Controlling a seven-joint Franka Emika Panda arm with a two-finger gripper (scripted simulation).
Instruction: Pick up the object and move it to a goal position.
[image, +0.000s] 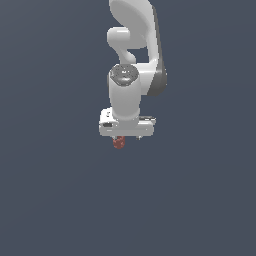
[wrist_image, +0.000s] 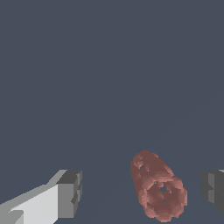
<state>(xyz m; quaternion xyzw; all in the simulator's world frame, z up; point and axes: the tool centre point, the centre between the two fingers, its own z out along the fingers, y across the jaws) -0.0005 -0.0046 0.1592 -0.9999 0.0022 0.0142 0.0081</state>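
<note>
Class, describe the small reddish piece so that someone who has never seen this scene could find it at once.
Start at the white robot arm in the middle of the plain dark grey ground and follow it down to the gripper. The object lies between its open fingers, nearer one of them. It is the only red-brown thing here: small, elongated, lumpy and pitted with holes.

The exterior view faces the white jointed robot arm (image: 132, 75) from a distance, slightly above. The wrist view looks down close between the grey fingertips (wrist_image: 70, 192) — both share the small red-brown knobbly piece (image: 118, 143).
</note>
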